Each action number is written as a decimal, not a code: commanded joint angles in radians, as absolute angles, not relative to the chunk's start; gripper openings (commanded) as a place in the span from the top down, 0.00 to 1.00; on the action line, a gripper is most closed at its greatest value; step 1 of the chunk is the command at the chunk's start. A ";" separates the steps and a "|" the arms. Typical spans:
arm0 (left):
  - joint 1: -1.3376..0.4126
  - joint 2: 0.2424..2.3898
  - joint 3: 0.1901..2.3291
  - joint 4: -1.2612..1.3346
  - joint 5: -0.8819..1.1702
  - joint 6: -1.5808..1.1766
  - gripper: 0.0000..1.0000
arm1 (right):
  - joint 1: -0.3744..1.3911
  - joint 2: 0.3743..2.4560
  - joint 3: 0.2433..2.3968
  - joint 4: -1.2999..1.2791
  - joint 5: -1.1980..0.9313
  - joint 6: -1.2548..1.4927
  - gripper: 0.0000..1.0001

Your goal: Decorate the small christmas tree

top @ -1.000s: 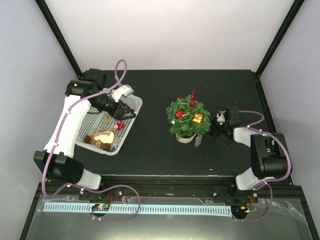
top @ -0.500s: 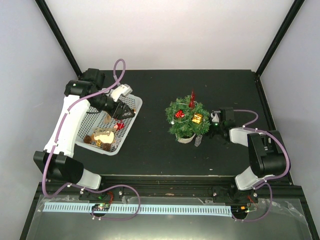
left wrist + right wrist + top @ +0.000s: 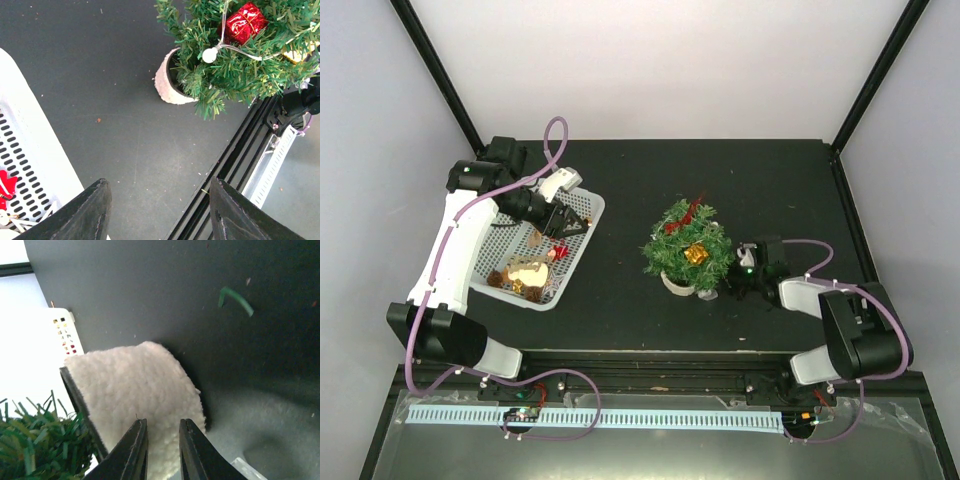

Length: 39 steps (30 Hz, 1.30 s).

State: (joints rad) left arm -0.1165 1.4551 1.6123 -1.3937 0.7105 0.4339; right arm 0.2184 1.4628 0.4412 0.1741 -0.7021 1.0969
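Observation:
The small christmas tree (image 3: 688, 248) stands right of centre and leans, with its whitish fleecy pot (image 3: 677, 284) at the lower left. It carries a gold gift box (image 3: 695, 253) and a red gift box (image 3: 244, 22). My right gripper (image 3: 740, 274) is low at the tree's right side. In the right wrist view its fingers (image 3: 162, 440) are nearly closed, in front of the pot's fleece (image 3: 135, 385). My left gripper (image 3: 567, 223) hangs open and empty over the right edge of the white mesh basket (image 3: 588, 203). In the left wrist view (image 3: 160, 210) it looks towards the tree (image 3: 235, 70).
The basket holds gold ornaments (image 3: 525, 272) and a red one (image 3: 558, 252). A loose green sprig (image 3: 235, 297) lies on the black table beyond the pot. The table's front rail (image 3: 240, 150) runs close to the tree. Black frame posts stand at the back corners.
My right gripper has moved left onto the pot. The tree has shifted left and towards the front edge and now leans. The left arm has barely moved.

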 commanded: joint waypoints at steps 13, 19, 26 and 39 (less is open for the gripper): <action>-0.094 1.446 1.626 -1.367 0.698 0.430 0.45 | 0.364 1.299 0.349 0.216 -0.632 1.222 0.80; -0.083 1.436 1.624 -1.353 0.661 0.429 0.45 | 0.366 1.251 0.322 0.180 -0.615 1.219 0.81; -0.042 1.422 1.612 -1.308 0.519 0.424 0.46 | 0.365 1.166 0.358 -0.011 -0.542 1.127 0.49; 0.119 1.514 1.523 -1.237 0.279 0.471 0.47 | 0.315 1.078 0.520 -0.380 -0.387 0.926 0.32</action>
State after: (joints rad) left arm 0.0967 1.4708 1.5337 -1.2846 0.3950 0.4480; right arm 0.3332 1.1156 0.4385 -0.2012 -0.4847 1.0271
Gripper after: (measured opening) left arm 0.526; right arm 0.669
